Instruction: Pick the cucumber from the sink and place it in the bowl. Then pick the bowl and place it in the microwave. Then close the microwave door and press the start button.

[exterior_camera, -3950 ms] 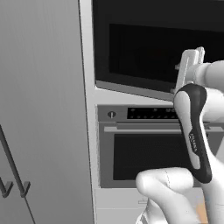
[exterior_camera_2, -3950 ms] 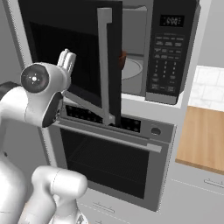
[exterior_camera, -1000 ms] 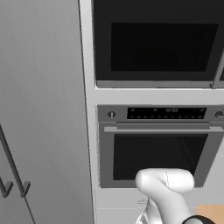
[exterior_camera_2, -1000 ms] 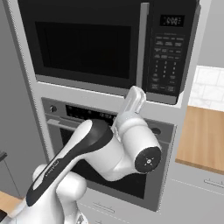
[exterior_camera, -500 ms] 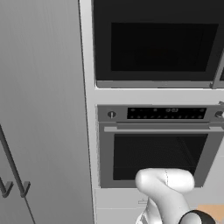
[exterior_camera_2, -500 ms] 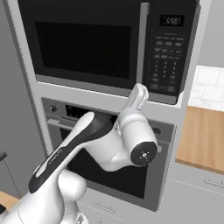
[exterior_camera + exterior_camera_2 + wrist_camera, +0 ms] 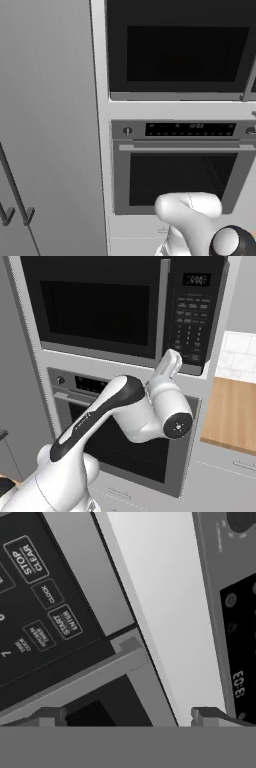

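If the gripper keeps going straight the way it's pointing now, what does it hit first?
Probably the microwave, at the lower edge of its button panel. In the hand view the open gripper faces the panel's bottom corner, below the START button. Depth is unclear.

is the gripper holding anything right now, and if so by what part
Nothing is held. The gripper is open, its fingertips spread apart with only air between them, pointed at the microwave button panel.
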